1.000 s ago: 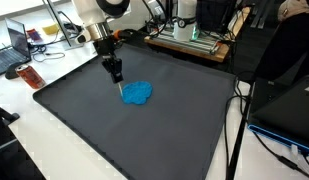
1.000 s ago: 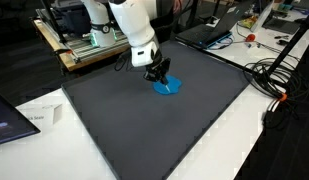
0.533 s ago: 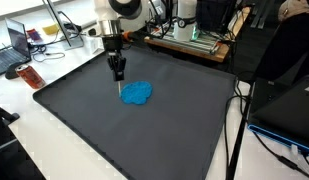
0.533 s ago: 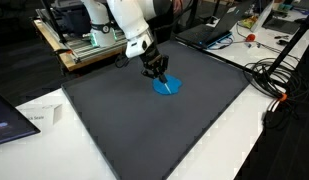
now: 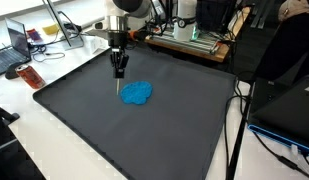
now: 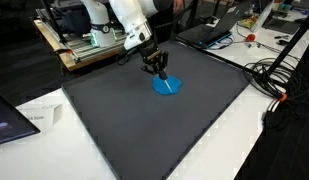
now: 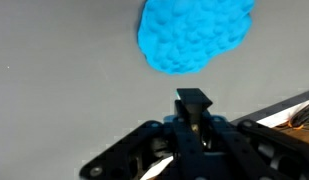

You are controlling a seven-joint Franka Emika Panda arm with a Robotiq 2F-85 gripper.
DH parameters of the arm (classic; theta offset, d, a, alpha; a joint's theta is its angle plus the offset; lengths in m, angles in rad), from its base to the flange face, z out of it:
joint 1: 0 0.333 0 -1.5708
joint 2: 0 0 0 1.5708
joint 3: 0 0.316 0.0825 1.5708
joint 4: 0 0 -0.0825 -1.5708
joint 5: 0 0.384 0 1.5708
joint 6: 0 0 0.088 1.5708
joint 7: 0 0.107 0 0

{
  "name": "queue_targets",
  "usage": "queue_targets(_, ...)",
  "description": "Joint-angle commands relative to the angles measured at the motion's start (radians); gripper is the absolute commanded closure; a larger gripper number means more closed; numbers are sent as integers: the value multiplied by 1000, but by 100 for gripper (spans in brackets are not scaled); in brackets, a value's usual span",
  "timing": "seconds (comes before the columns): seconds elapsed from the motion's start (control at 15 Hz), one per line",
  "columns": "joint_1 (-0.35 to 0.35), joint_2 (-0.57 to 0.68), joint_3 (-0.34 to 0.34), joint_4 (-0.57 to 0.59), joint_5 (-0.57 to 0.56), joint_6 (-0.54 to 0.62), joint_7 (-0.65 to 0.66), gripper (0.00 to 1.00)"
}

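Beneath the jaws: wide dark grey flat mat (image 5: 144,130), serving as the work surface. Dimpled bright blue modelling dough lies flattened just ahead of and below them. Gripper (image 5: 118,74) is clamped tight on a thin pale stick (image 5: 119,90), which hangs tip-down by the dough's edge, probably so it can reach the dough.

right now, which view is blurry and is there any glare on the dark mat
Wrist view: fairly sharp, the blue dough clear, the gripper dark and close. Both exterior views: blurrier, evenly lit, no glare on the dark mat.
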Motion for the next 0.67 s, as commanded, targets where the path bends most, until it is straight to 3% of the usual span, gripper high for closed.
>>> queue_targets(0.0, -33, -32, 55, -48, 95, 46, -84, 97)
queue_targets(0.2, -77, -42, 125, -49, 228, 88, -215, 97)
queue_targets(0.6, -73, -75, 185, -68, 388, 156, -338, 97)
